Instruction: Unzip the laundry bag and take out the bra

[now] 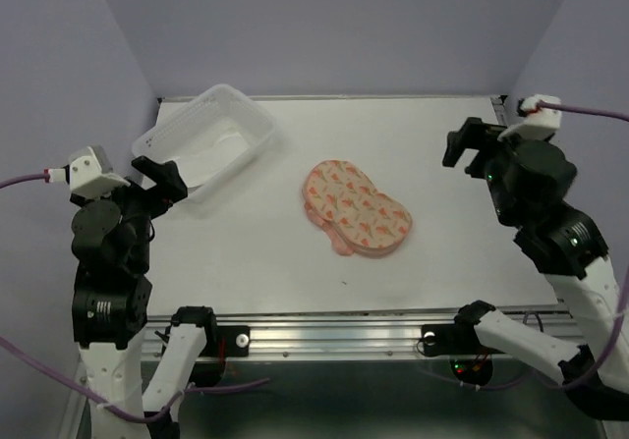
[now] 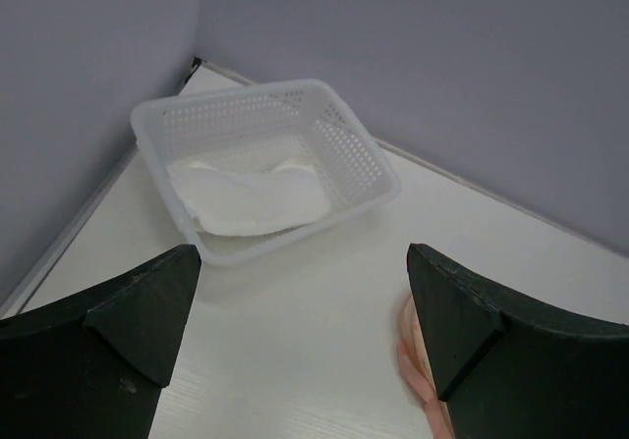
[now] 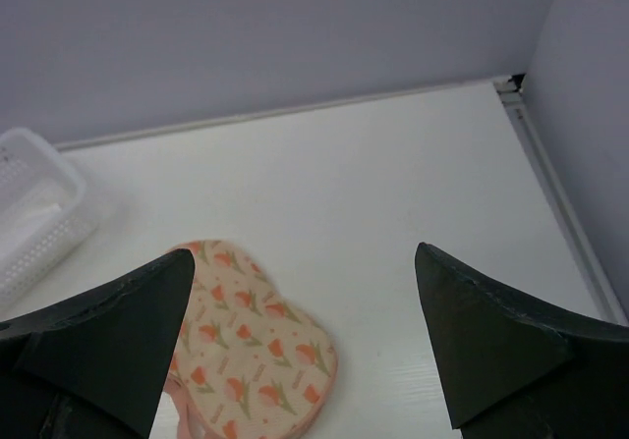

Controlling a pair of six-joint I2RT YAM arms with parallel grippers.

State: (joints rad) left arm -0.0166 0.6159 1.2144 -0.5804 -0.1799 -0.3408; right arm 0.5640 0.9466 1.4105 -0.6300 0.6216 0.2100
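The laundry bag (image 1: 356,211) lies in the middle of the desk (image 1: 442,262), well apart from all edges, the bra (image 2: 251,198) lies in the corner basket (image 2: 359,154), and the left gripper (image 1: 162,177) and right gripper (image 1: 470,147) are wide open, empty.

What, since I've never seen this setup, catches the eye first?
The tulip-printed laundry bag lies mid-table, untouched. A white basket in the far left corner holds the bra. The left gripper and right gripper hover open on either side.
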